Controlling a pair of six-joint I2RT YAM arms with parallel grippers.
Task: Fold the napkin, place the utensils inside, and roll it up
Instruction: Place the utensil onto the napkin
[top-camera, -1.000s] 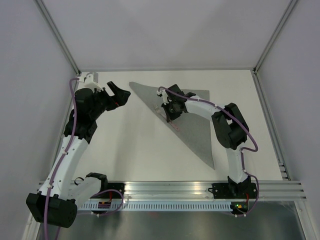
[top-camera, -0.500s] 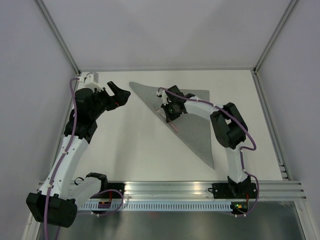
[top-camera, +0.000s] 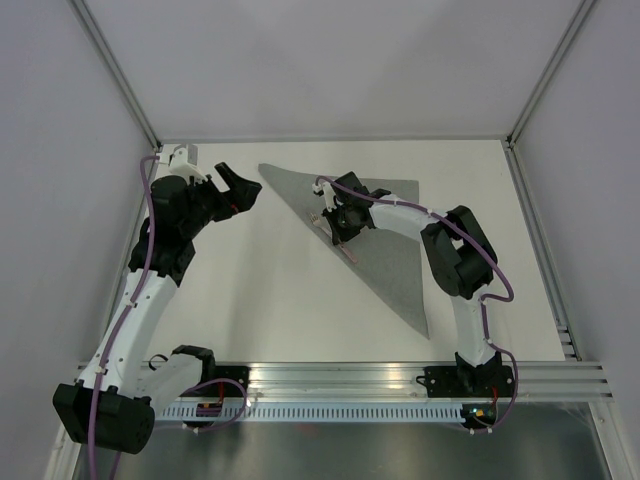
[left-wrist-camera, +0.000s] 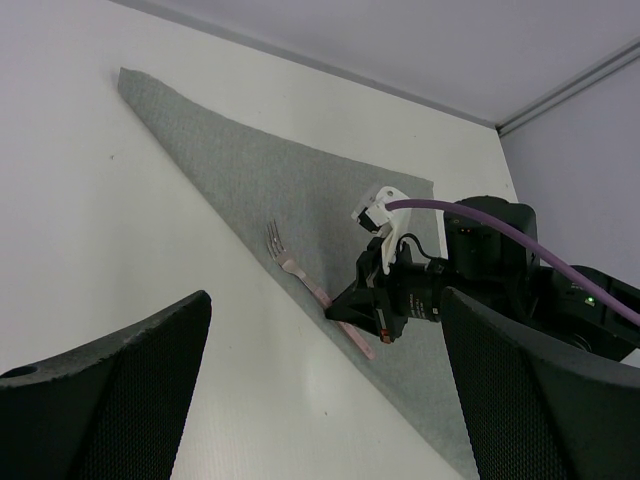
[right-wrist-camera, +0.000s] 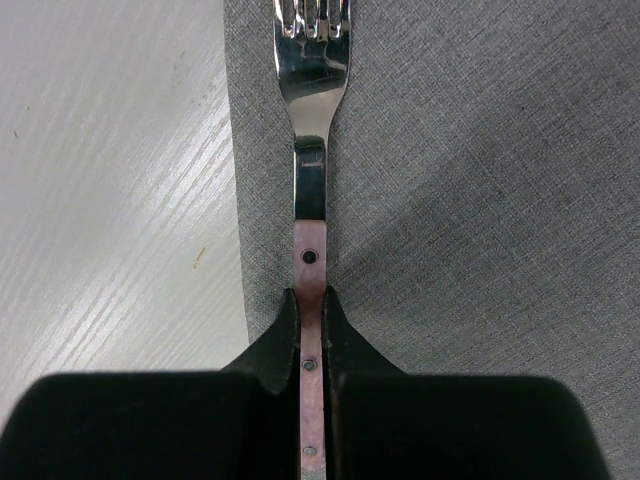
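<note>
Lab test cell: white table (top-camera: 250, 300), alu frame rails (top-camera: 400, 376), plain walls (top-camera: 330, 60)

Nothing legible here: no text, label, brand or number shows on the fork (right-wrist-camera: 311, 150) in my right claw (right-wrist-camera: 311, 298), the napkin (top-camera: 400, 280) beneath it, or the surface (top-camera: 260, 290).

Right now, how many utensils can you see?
1: a fork, its handle pinched in the right gripper, lying along the napkin's long edge. Others may be hidden from view.
</note>
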